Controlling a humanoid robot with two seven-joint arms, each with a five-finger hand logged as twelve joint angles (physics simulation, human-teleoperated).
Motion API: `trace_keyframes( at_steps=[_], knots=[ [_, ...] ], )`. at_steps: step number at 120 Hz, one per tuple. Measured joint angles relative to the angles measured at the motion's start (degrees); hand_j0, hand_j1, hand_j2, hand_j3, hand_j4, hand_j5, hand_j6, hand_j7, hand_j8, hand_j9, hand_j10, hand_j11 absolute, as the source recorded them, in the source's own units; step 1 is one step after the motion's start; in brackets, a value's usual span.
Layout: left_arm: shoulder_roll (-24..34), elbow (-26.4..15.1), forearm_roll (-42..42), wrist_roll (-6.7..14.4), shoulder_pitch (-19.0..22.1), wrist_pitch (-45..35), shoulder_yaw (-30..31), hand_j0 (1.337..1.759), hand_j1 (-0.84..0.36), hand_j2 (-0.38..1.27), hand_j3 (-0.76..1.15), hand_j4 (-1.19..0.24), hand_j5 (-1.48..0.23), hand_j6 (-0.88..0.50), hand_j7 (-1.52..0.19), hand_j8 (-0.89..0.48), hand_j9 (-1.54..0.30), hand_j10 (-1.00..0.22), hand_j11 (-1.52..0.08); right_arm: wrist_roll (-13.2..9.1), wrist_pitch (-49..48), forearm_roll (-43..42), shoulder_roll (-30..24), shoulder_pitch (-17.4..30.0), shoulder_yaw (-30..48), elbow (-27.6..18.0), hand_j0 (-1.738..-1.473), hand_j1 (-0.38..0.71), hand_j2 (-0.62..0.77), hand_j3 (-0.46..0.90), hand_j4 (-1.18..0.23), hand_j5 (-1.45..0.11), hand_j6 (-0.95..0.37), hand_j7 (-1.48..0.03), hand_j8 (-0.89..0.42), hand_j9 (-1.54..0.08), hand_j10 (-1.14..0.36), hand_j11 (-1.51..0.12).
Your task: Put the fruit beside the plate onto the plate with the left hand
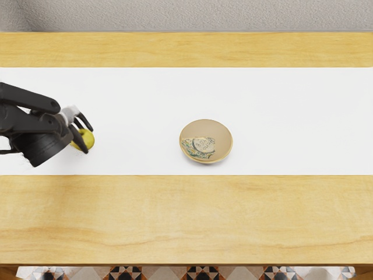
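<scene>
The left hand [61, 135] is gripping the yellow fruit [88, 139], dark fingers [87, 122] curling around it, at the left end of the white strip [262, 105] — well apart from the plate [217, 129]. The plate's painted mark is showing too blurred to read. The fruit is looking roundish — its long axis is hidden. The wooden table [186, 216] is standing over patterned floor tiles [201, 273].

The fruit [88, 139] is coloured yellow-green, the left hand [61, 137] black and dark grey, the plate [220, 133] tan with a mottled green-and-white patch, the table [186, 216] honey-toned with wood grain, and the band [186, 99] across it plain white.
</scene>
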State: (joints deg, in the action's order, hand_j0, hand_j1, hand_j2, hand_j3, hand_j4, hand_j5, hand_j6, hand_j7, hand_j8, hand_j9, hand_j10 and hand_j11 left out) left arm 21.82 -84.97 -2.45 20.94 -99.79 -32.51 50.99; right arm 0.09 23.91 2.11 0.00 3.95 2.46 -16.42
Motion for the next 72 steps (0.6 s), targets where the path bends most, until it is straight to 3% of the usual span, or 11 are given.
trace_keyframes(
  at_steps=[72],
  knots=[
    [-8.11, 0.06, -1.89, 0.31, -3.8, -0.53, -2.33, 1.656, -0.28, 0.33, 0.0, -0.64, -0.87, -0.45, -0.86, -0.49, -0.86, -0.64, -0.87, 0.0, 0.0, 0.0, 0.0, -0.01, 0.0, 0.01, -1.658, -0.31, -0.01, 0.0, -0.04, -0.05, -0.04, -0.05, -0.04, -0.05, -0.04, -0.05]
  ],
)
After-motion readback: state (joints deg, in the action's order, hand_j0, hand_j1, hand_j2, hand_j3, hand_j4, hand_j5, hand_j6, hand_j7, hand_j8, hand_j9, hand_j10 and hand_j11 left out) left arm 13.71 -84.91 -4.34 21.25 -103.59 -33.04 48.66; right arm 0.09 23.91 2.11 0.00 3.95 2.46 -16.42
